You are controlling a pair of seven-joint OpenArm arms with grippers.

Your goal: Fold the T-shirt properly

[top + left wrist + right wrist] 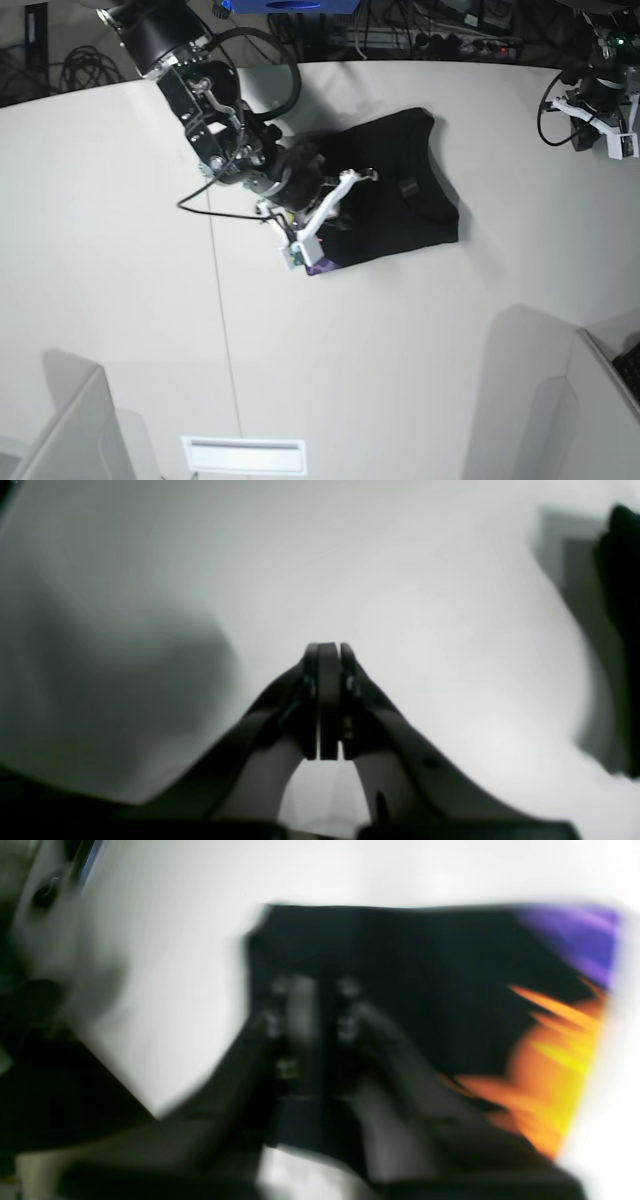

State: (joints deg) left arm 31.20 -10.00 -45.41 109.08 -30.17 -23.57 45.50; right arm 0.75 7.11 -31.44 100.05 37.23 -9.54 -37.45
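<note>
The black T-shirt (pixel 410 190) lies folded in a rough rectangle on the white table (pixel 120 250), with a sliver of purple print (pixel 318 268) at its near-left corner. In the right wrist view the T-shirt (pixel 425 970) shows purple and orange-yellow print at the right. My right gripper (pixel 310 1005) is well above the shirt's left part, blurred by motion, jaws together; the blur hides whether cloth is pinched. It also shows in the base view as the right gripper (pixel 352 185). My left gripper (pixel 327 650) is shut on nothing above bare table, far from the shirt.
The left arm (pixel 600 100) is moving at the table's back right edge. Grey panels stand at the front left (pixel 60 430) and front right (pixel 600 400). A white slot (pixel 243 455) sits at the front edge. Cables lie behind the table (pixel 440 30).
</note>
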